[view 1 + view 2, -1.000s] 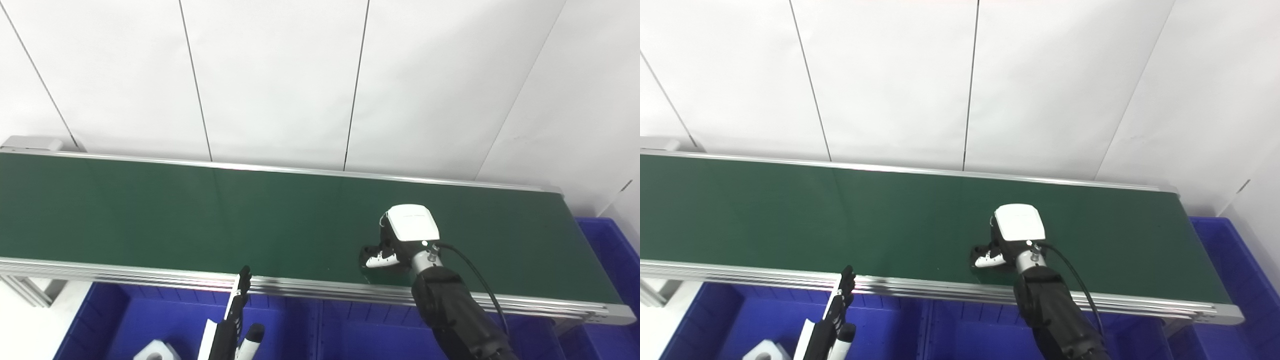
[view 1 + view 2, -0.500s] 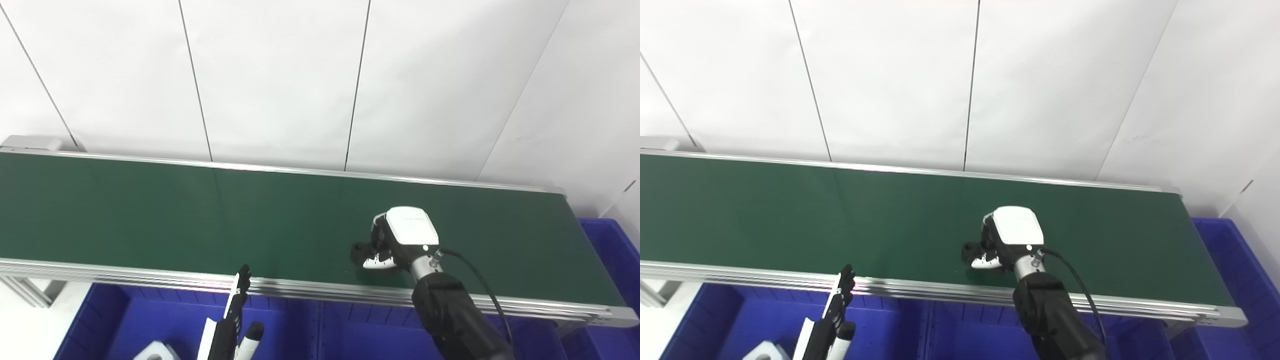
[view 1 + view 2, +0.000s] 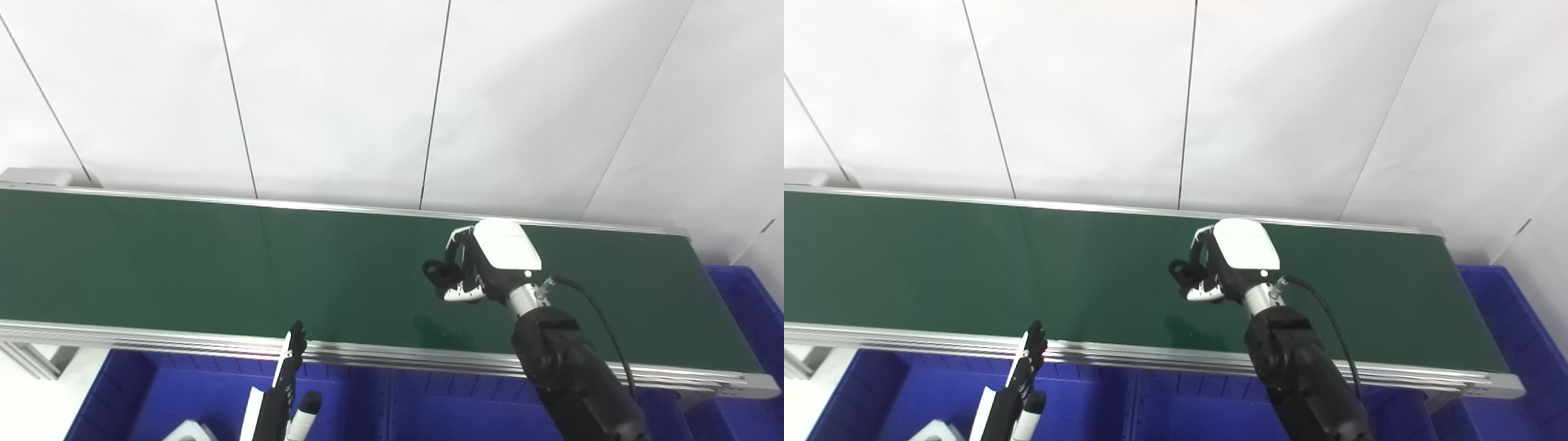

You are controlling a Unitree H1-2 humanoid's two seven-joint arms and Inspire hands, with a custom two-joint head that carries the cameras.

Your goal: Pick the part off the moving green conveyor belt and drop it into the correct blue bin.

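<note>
My right hand [image 3: 484, 266] hangs above the green conveyor belt [image 3: 184, 263], right of its middle, with its white back facing up. Its fingers are closed on a small black ring-shaped part [image 3: 436, 271], which sticks out to the left of the hand and is clear of the belt. The same hand [image 3: 1231, 260] and part [image 3: 1181, 269] show in the right eye view. My left hand [image 3: 285, 386] is low at the front, below the belt's near rail and over a blue bin [image 3: 184, 392]. Its fingers are straight and it holds nothing.
Blue bins run along the front below the belt's rail [image 3: 398, 355], and another blue bin [image 3: 750, 306] stands past the belt's right end. A white part [image 3: 184, 432] lies in the left front bin. A white panelled wall rises behind the belt.
My right hand has risen off the belt and moved back, lifting the black part with it. The left hand has barely moved.
</note>
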